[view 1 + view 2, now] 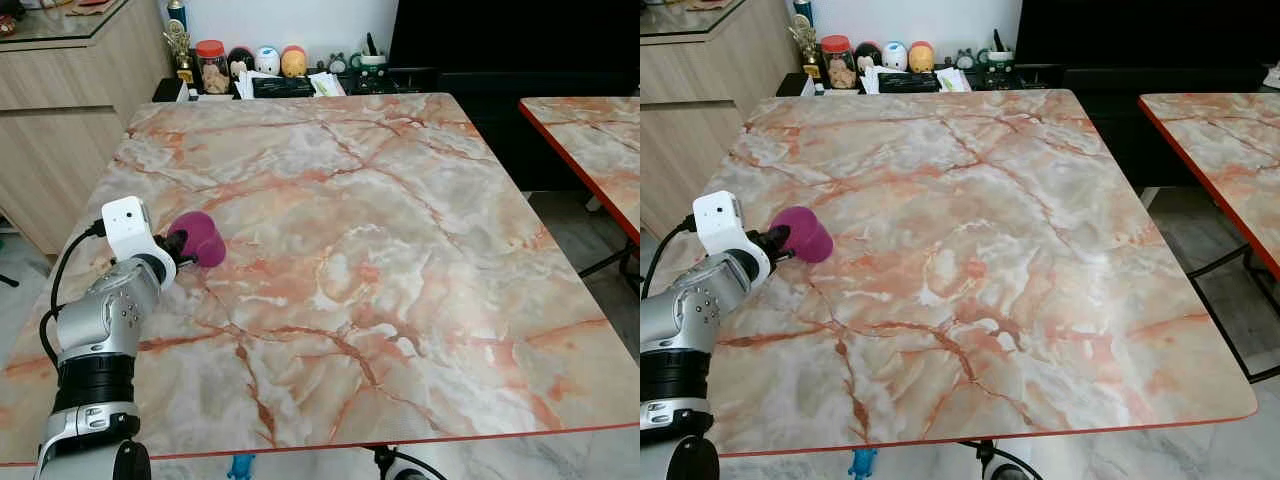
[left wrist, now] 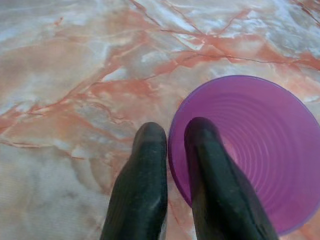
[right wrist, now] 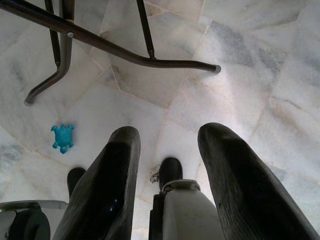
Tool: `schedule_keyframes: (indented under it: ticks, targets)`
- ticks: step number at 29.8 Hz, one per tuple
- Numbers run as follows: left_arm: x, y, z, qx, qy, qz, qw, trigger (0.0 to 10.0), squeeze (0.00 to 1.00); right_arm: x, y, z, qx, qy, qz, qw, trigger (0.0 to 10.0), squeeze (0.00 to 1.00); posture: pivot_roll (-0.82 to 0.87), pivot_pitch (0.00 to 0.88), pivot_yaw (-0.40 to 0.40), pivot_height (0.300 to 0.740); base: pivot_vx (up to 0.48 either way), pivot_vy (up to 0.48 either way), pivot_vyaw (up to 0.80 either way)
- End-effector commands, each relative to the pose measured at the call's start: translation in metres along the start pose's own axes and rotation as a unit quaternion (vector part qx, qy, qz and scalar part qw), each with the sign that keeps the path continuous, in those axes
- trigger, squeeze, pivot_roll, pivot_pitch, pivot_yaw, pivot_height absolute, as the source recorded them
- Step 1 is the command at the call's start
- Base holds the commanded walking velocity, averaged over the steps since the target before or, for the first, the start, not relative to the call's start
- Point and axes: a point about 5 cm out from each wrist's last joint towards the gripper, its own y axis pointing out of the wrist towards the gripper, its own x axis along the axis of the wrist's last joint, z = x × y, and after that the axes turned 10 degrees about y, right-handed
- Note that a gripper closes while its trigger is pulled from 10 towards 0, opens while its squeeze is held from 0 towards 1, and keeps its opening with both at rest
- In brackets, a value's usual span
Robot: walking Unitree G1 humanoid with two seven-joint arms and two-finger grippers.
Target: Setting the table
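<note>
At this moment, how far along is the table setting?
Barely begun. Nothing sits placed on the marble table yet. In hand: the left gripper pinches the rim of a purple cup, one finger inside, over the table's left side. The right gripper hangs open over the floor. Setting the cup down and everything else remains.

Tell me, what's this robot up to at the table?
It is setting the table. Its left gripper pinches the rim of a purple cup, one finger inside and one outside, holding it over the left side of the marble table. The right gripper hangs open, pointing down at the floor, where a small blue turtle toy lies.
</note>
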Motion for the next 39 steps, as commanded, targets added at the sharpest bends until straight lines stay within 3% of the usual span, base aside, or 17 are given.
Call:
schedule_keyframes:
  ticks: [1,6,15,16,18,19,22,23,26,39]
  targets:
    - [0.000,-0.002,-0.001,0.000,0.002,-0.006,1.000,0.0,0.00,-0.006,-0.002,0.001,0.001,0.004,0.006,1.000,10.0,0.00,0.16,0.061,-0.026,0.740,0.000,0.000,0.00]
    - [-0.008,-0.004,-0.004,-0.007,0.004,-0.017,1.000,0.0,0.00,-0.006,-0.002,0.000,0.001,0.005,0.005,1.000,10.0,0.00,0.16,0.057,-0.029,0.740,0.000,0.000,0.00]
    - [0.000,-0.014,-0.016,-0.030,0.055,-0.138,0.988,0.0,0.00,-0.006,-0.002,0.000,0.002,0.004,0.005,1.000,10.0,0.00,0.15,0.047,-0.032,0.740,0.000,0.000,0.00]
    - [-0.001,-0.017,-0.019,-0.035,0.062,-0.158,0.985,6.6,0.00,-0.006,-0.002,0.000,-0.001,0.009,0.003,1.000,10.0,0.00,0.15,0.042,-0.032,0.740,0.000,0.000,0.00]
    - [-0.003,-0.020,-0.021,-0.040,0.066,-0.176,0.981,6.6,0.00,-0.006,-0.002,-0.001,-0.003,0.014,0.002,1.000,10.0,0.00,0.15,0.042,-0.032,0.740,0.000,0.000,0.00]
    - [-0.006,-0.022,-0.021,-0.038,0.075,-0.187,0.979,10.0,0.00,-0.006,-0.002,-0.001,-0.006,0.017,0.001,1.000,10.0,0.00,0.15,0.037,-0.032,0.740,0.000,0.000,0.00]
    - [-0.009,-0.026,-0.021,-0.034,0.088,-0.200,0.975,10.0,0.00,-0.006,-0.002,-0.001,-0.007,0.018,0.001,1.000,10.0,0.00,0.14,0.031,-0.034,0.740,0.000,0.000,0.00]
    - [-0.017,-0.033,-0.021,-0.033,0.115,-0.220,0.968,10.0,0.00,-0.006,-0.002,-0.002,-0.008,0.018,0.000,1.000,10.0,0.00,0.14,0.027,-0.041,0.740,0.000,0.000,0.00]
    - [-0.029,-0.041,-0.020,-0.029,0.141,-0.228,0.963,10.0,0.00,-0.006,-0.002,-0.003,-0.008,0.016,0.000,1.000,10.0,0.00,0.15,0.027,-0.051,0.740,0.000,0.000,0.00]
    - [-0.031,-0.040,-0.025,-0.021,0.149,-0.257,0.955,10.0,0.00,-0.005,-0.002,-0.005,-0.004,0.015,-0.002,1.000,10.0,0.00,0.15,0.016,-0.060,0.740,0.000,0.000,0.00]
